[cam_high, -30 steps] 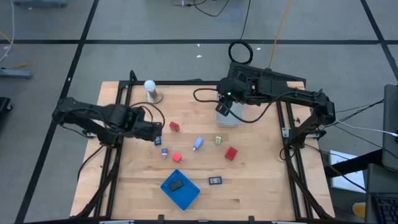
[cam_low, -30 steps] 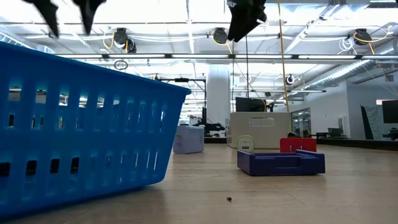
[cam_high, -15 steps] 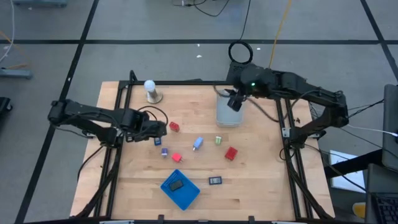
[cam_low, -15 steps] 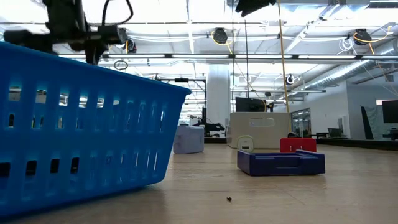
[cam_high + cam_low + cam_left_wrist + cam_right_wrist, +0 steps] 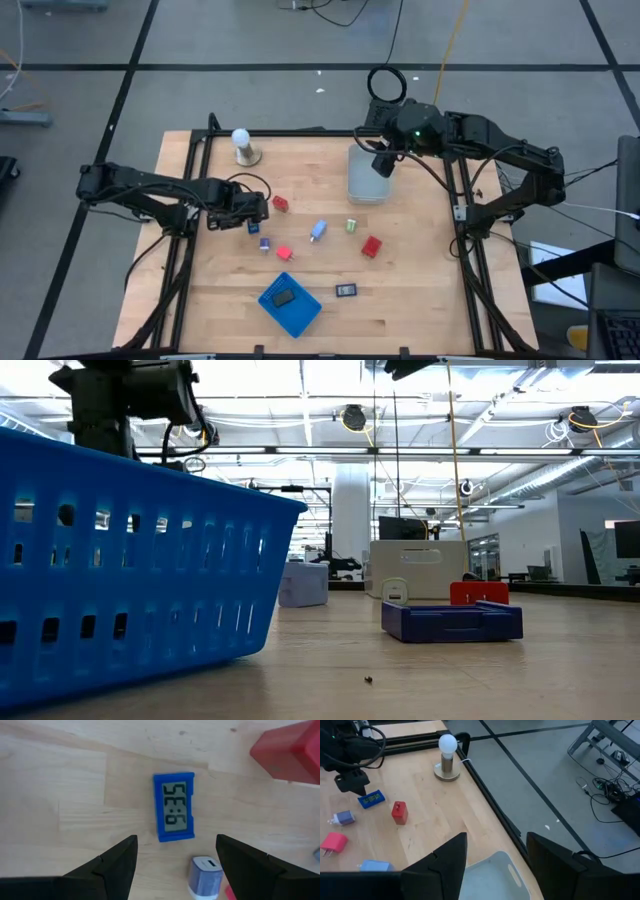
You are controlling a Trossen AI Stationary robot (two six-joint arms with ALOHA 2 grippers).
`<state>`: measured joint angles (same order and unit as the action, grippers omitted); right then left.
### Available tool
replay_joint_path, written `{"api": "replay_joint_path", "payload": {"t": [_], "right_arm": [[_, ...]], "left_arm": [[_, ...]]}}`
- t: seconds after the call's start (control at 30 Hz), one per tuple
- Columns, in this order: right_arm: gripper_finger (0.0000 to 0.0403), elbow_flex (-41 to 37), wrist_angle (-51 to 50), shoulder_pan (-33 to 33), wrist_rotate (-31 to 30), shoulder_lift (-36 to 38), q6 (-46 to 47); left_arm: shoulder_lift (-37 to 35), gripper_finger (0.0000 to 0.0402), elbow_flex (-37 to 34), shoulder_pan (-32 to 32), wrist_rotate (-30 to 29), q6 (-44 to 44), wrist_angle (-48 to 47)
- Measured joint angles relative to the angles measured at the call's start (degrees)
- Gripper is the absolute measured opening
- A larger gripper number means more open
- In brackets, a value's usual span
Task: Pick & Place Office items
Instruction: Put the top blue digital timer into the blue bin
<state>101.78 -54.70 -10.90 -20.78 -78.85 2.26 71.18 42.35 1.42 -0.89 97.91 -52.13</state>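
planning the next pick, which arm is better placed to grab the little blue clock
Left. The left hand hovers right over the blue clock, fingers open and straddling it in its wrist view. The right hand is across the table above the clear bin, far from the clock.

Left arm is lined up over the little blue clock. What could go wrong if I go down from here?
Two risks, as I judge it. The left gripper hangs open above the blue clock, but the small blue-and-white plug lies close between the fingers, so closing may catch or push it. The clock lies flat on the table, so the fingertips could slide off its thin edges. The red block sits near enough to be nudged.
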Motion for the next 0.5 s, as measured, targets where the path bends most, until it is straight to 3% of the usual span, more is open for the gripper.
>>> {"api": "replay_joint_path", "payload": {"t": [0.5], "right_arm": [[0.0196, 0.0, 0.0, 0.0, 0.0, 0.0, 0.0]], "left_arm": [[0.2, 0.0273, -0.7, 4.3, -2.1, -5.1, -0.3]]}}
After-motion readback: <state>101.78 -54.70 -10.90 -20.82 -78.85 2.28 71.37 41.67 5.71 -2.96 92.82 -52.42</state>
